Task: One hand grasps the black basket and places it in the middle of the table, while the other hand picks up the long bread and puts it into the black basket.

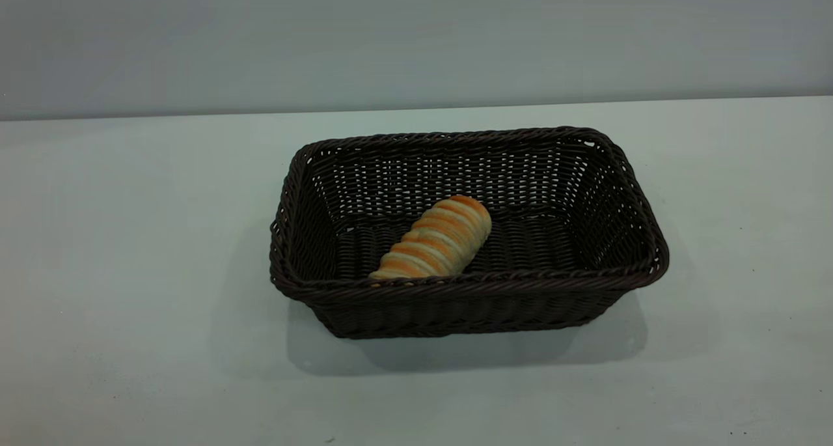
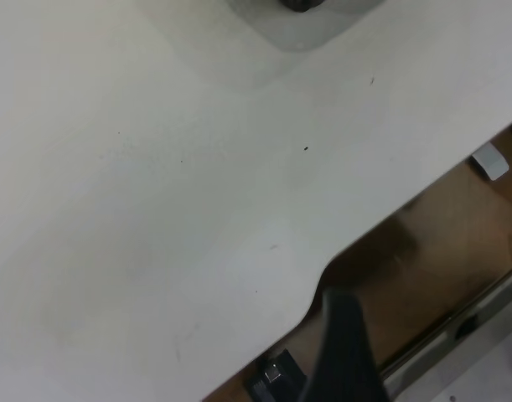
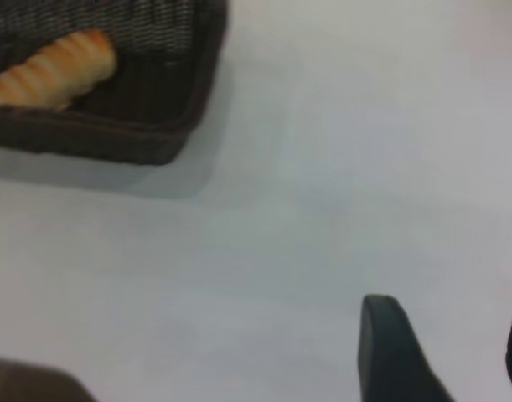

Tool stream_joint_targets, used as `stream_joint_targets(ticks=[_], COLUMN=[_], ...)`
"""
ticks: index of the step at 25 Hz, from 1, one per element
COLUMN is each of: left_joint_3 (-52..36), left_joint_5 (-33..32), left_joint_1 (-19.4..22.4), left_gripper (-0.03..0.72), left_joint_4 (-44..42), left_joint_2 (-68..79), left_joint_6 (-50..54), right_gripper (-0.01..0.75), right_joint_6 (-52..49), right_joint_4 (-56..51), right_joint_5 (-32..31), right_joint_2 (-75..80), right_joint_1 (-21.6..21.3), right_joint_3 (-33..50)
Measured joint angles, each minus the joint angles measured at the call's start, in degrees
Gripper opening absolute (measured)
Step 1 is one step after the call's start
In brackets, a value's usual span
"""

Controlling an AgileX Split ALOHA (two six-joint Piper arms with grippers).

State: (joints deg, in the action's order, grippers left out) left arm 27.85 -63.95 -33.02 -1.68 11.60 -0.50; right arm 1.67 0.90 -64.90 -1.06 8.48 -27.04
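The black basket [image 1: 625,192] stands in the middle of the white table [image 1: 130,303]. The long bread [image 1: 435,239] lies slantwise inside it, near the front wall. Neither arm shows in the exterior view. In the right wrist view the basket's corner [image 3: 188,126] and the bread [image 3: 54,69] are far off. My right gripper [image 3: 448,343] hovers over bare table well away from them, open and empty. My left gripper [image 2: 343,352] is over the table's edge, away from the basket, which is almost out of that view.
The left wrist view shows the table's curved edge [image 2: 323,276] with brown floor [image 2: 423,268] beyond it. A grey wall [image 1: 416,36] rises behind the table. Bare tabletop lies on both sides of the basket.
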Motion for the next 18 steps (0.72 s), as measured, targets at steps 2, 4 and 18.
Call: stream_joint_targets(ticks=[2, 4, 18], left_joint_3=[0.00, 0.00, 0.00], left_joint_5=[0.00, 0.00, -0.88], left_joint_1=[4.48, 10.67, 32.58], left_gripper=[0.583, 0.583, 0.583], left_joint_4=[0.00, 0.00, -0.05], left_joint_2=[0.00, 0.00, -12.65], left_joint_6=[0.00, 0.00, 0.00], right_gripper=[0.329, 0.312, 0.239], right_joint_6=[0.00, 0.00, 0.00], right_joint_4=[0.00, 0.00, 0.00], right_joint_5=[0.00, 0.00, 0.00], right_joint_2=[0.00, 0.00, -0.06], right_joint_1=[-2.32, -3.89, -4.05], right_joint_3=[0.00, 0.00, 0.00])
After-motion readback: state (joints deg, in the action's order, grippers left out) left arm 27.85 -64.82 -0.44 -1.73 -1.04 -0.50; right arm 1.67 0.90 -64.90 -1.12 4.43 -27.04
